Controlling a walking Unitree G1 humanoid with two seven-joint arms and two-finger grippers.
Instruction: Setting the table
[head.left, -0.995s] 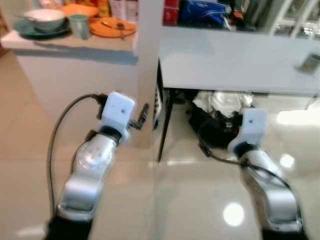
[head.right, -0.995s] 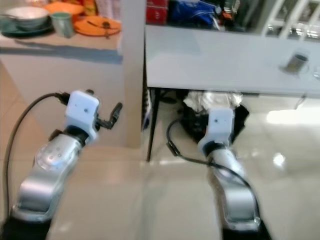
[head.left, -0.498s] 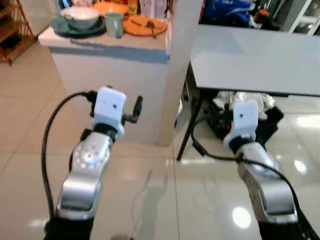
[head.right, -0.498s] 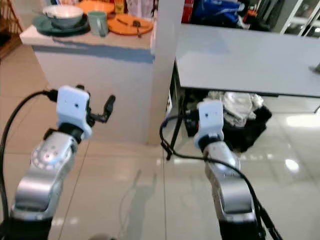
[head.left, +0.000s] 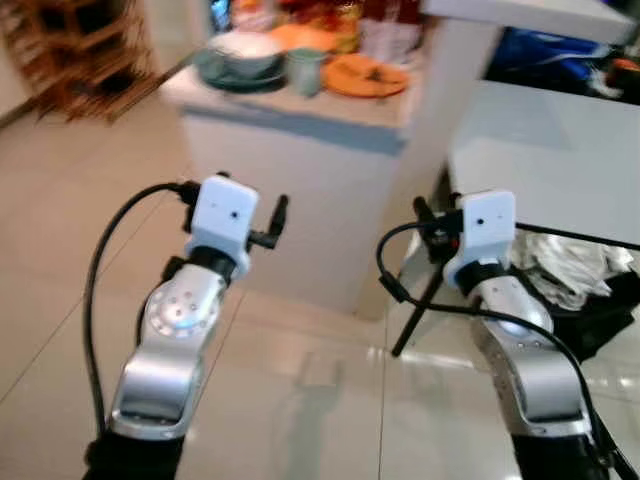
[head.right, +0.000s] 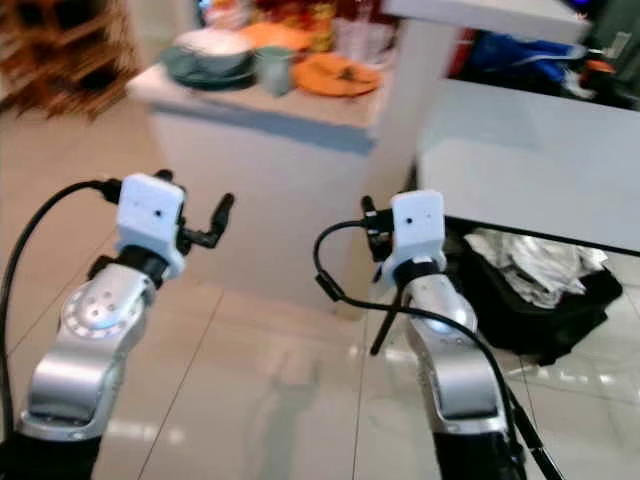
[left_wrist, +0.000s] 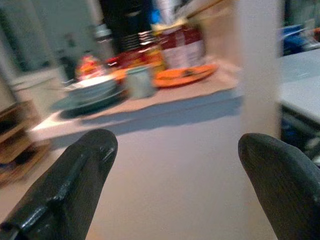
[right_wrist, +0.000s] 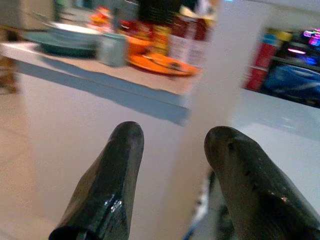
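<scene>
A white counter (head.left: 300, 150) ahead of me carries a pale bowl on a dark green plate (head.left: 238, 55), a green cup (head.left: 303, 70) and an orange plate (head.left: 366, 76) holding a utensil. Jars and packets stand behind them. My left gripper (head.left: 275, 215) is raised in front of the counter's side, slightly above the height of its top, open and empty. My right gripper (head.left: 425, 215) is held level with it, near the pillar, also open and empty. In the left wrist view the cup (left_wrist: 139, 81) and orange plate (left_wrist: 185, 75) lie far beyond the fingers (left_wrist: 75, 185).
A white pillar (head.left: 455, 70) stands between the counter and a grey table (head.left: 545, 150) on the right. Under that table lies a black bag with white cloth (head.left: 585, 285). A wooden shelf (head.left: 90, 50) stands at the far left. Glossy tiled floor (head.left: 320, 400) lies below me.
The whole picture has swung so the counter sits nearer the middle and the table further right: the camera turned. Both arms keep about the same raised pose.
</scene>
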